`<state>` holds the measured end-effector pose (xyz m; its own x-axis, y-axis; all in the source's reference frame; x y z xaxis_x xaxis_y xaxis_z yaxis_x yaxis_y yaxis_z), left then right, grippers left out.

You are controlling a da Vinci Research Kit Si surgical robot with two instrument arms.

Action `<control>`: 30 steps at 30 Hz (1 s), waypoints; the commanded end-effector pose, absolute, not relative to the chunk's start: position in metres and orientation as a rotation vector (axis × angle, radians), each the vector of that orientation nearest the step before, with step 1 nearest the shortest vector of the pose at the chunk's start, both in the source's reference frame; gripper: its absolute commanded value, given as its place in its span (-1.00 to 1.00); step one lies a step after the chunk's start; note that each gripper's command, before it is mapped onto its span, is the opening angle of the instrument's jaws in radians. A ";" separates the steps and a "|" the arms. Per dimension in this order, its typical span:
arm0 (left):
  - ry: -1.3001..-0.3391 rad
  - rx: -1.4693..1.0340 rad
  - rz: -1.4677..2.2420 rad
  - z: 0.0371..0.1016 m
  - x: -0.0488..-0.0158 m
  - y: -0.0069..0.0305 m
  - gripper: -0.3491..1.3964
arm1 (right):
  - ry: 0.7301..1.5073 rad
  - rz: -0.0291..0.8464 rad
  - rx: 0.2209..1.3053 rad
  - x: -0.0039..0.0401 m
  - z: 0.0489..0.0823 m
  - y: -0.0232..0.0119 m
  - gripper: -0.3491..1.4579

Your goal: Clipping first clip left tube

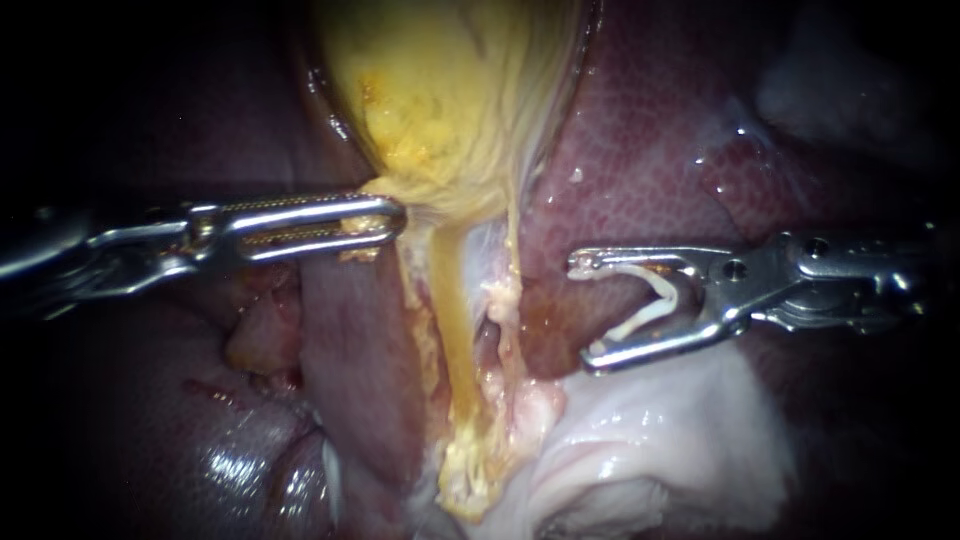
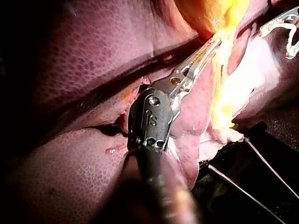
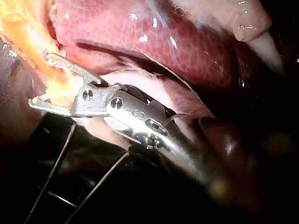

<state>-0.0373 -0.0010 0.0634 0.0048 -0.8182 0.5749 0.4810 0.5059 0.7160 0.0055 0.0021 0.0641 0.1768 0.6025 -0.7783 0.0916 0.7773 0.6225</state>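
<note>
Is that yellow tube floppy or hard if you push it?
Probably floppy: the tube hangs thin and stringy below the gallbladder. Likely slippery too, since wet shine shows on the liver around it. Its frayed edges suggest it tears easily.

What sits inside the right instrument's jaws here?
A white clip, bent wide, touching both jaws of the right instrument. Nothing else lies within it; liver shows behind. Where its legs seat in the jaws is covered by metal.

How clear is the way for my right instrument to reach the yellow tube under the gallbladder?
Probably yes: the right instrument, its jaws spread wide holding a clip, faces the yellow tube; only a thinner strand hangs between.
</note>
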 end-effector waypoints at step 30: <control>-1.192 0.378 -1.041 0.0622 -0.0371 -0.0020 -1.00 | 1.298 0.367 0.774 0.0171 0.0785 -0.0066 0.06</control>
<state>-0.0371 -0.0020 0.0622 0.0008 -0.8187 0.5743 0.4595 0.5103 0.7269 0.0173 -0.0066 0.0785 0.2605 0.6479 -0.7158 0.1764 0.6970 0.6951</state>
